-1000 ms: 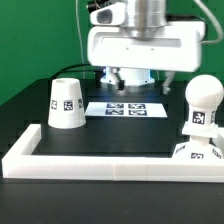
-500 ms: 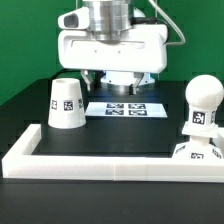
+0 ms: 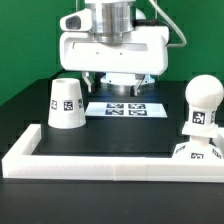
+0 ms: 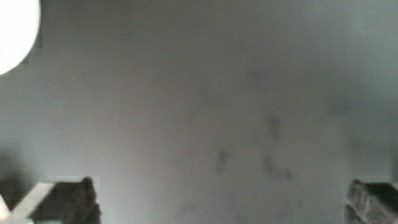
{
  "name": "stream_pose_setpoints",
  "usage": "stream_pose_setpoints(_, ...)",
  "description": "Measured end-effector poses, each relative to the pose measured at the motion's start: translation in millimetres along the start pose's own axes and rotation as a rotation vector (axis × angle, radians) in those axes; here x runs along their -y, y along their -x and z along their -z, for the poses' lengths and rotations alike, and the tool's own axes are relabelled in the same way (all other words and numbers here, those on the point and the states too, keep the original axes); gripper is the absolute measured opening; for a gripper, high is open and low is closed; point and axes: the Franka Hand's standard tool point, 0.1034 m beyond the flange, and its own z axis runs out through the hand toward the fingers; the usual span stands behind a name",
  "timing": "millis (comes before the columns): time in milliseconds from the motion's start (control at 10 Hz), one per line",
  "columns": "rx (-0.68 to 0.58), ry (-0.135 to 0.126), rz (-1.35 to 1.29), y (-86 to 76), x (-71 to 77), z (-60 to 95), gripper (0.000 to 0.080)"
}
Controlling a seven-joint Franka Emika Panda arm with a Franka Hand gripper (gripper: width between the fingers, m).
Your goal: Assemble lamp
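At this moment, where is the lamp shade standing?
In the exterior view, the shade stands upright on the black table at the view's left, just left of the marker board and just behind the white bar frame.

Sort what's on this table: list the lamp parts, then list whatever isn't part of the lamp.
Lamp parts:
- shade, upright on the exterior view's left
- bulb, standing on the base, on the exterior view's right

Not part of the lamp:
- marker board
- long white bar frame
- black table

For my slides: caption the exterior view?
Hand above marker board, between shade and bulb on base.
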Motion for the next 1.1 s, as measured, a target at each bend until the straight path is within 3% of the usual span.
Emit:
stream_pose_setpoints(200,0.013,-0.004,-0.004,20.8,-13.1,3.3,0.0698)
stream_pose_setpoints(500,-0.079,0.024,0.099,29.2,-18.5,17.7,0.0698)
stream_pose_setpoints(1100,-0.084,0.023,0.119,31.6,-20.9,17.4,0.0698)
